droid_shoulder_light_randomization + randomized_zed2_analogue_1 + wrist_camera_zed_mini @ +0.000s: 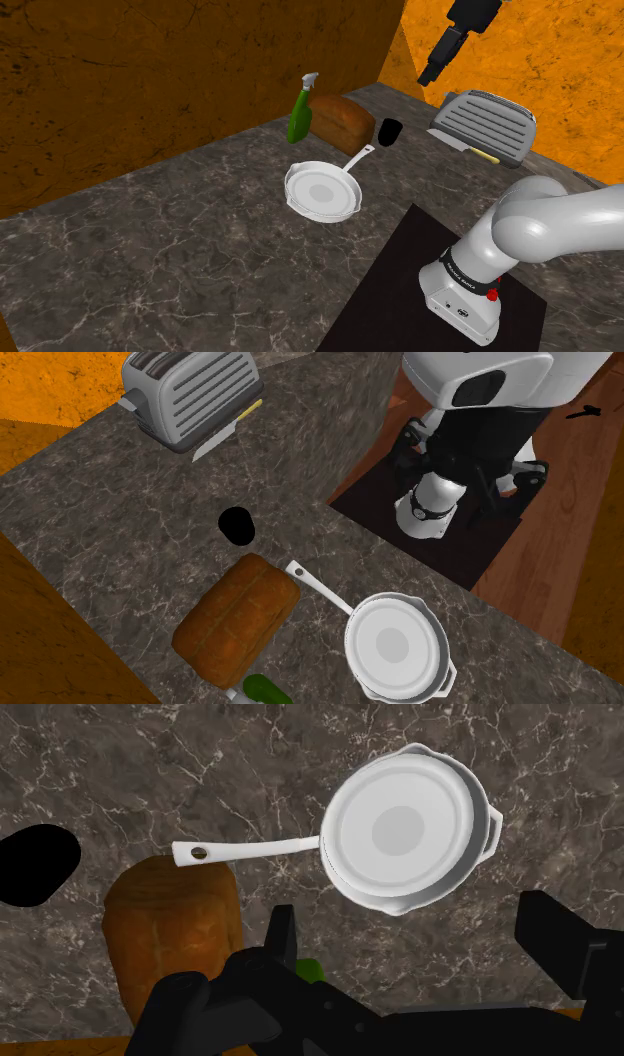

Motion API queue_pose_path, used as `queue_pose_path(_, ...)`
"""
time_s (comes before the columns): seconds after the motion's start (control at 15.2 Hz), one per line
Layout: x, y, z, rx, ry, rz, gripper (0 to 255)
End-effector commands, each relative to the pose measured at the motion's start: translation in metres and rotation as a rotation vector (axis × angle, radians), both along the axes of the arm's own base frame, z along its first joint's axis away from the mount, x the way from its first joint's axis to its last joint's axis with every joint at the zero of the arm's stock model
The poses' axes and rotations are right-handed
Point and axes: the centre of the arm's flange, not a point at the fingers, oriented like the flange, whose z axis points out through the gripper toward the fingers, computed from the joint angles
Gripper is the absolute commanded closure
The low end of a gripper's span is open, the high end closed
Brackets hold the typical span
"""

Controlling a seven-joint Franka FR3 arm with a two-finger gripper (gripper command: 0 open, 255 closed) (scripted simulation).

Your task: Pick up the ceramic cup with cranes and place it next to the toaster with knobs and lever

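The pincer (pixel 410 909) hangs wide and empty above the table (pixel 150 764); reaching for the black cup (pixel 35 864), it might clip the bread loaf (pixel 175 934) just beside.

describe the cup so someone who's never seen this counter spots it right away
Find the grey toaster on the dark marbled counter, then the brown bread loaf. The cup stands on the counter between them, near the handle tip of the white pan. It is the one small, plain black thing there.
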Motion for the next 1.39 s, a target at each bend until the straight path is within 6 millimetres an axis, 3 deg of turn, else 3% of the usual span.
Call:
queue_pose_path(0.0, 0.000, 0.000, 0.000, 0.000, 0.000, 0.000, 0)
queue_pose_path(1.32, 0.088, -0.171, -0.165, -0.091, -0.020, -0.007, 0)
